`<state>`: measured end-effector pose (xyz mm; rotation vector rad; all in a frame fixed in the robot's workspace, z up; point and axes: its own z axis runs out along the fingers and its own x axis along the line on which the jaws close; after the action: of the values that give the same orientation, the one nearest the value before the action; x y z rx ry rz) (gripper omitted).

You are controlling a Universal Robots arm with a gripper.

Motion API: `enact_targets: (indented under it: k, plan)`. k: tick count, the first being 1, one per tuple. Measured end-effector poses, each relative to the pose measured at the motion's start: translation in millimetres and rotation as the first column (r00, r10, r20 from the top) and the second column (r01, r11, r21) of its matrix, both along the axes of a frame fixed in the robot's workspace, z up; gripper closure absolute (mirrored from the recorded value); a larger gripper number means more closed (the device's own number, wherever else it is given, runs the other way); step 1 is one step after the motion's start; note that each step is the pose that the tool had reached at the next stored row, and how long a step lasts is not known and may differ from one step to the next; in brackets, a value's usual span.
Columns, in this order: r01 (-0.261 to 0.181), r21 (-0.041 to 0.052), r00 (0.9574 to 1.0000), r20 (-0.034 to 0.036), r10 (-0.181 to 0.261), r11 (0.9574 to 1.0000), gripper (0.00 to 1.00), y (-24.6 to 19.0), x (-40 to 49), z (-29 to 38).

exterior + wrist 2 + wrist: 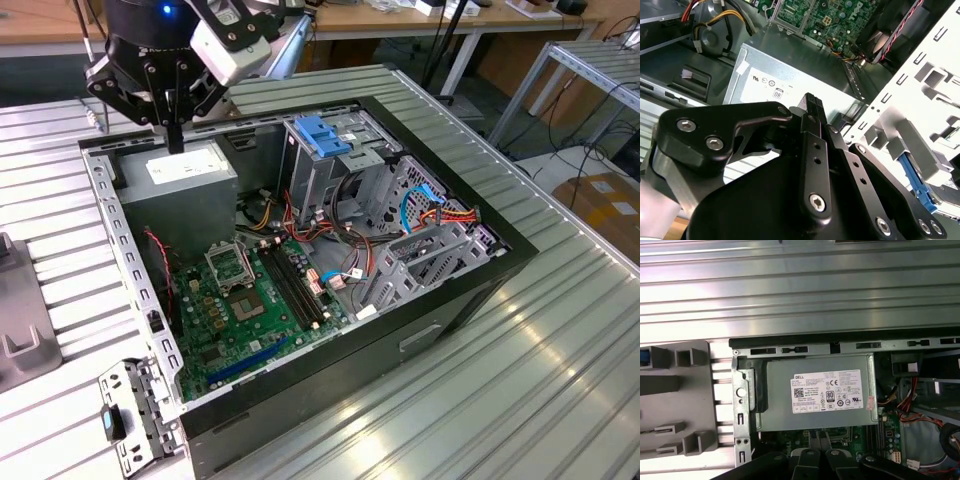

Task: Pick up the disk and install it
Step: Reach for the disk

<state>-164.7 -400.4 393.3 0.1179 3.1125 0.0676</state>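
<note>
Blue-framed disk (912, 175) in grey rack (685, 405), apart from tool (175, 143) | tool closed, empty, above grey box (190, 178)

The gripper (175, 138) is black all over. In the exterior view its body is round and fat, and it gets thinner down to one narrow tip. A tiny blue light (168, 10) glows at 12 o'clock on the body. A white and grey camera box (232, 42) sits at 2 o'clock from the body. In the second wrist view the fingers (814, 150) are long flat black bars with little holes in them. The tip has a bumpy ribbed pad (813, 101). Shiny silver screws (818, 202) sit at the joints. At 9 o'clock a chunky black link (715, 132) has two screws, with a silver metal block (662, 170) at 7 o'clock from it.
</note>
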Motion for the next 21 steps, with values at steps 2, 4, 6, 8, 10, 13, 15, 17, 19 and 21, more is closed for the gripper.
enact_targets:
  k: [2,4,6,8,10,13,15,17,19,21]
  plan:
    - [0.000,0.0000,1.0000,0.0000,0.000,1.0000,0.90,0.0,-0.6,0.0]
    - [0.000,0.0000,1.0000,0.0000,0.000,1.0000,0.90,0.0,-1.3,0.0]
    - [0.000,0.0000,1.0000,0.0000,0.000,1.0000,0.90,0.0,-2.0,0.0]
    - [0.000,0.0000,1.0000,0.0000,0.000,1.0000,0.90,0.0,-2.7,0.0]
    - [0.000,0.0000,1.0000,0.0000,0.000,1.0000,0.90,0.0,-3.7,0.0]
    - [0.000,0.0000,1.0000,-0.0001,0.000,1.0000,0.90,0.0,-4.8,0.0]
    - [0.000,0.0000,1.0000,0.0000,0.000,1.0000,0.90,0.0,-5.3,0.0]
    - [0.000,0.0000,1.0000,0.0000,0.000,1.0000,0.90,0.0,-5.7,0.0]
    - [0.000,0.0000,1.0000,0.0000,0.000,1.0000,0.90,0.0,-6.2,0.0]
    - [0.000,0.0000,1.0000,0.0000,0.000,1.0000,0.90,0.0,-6.7,0.0]
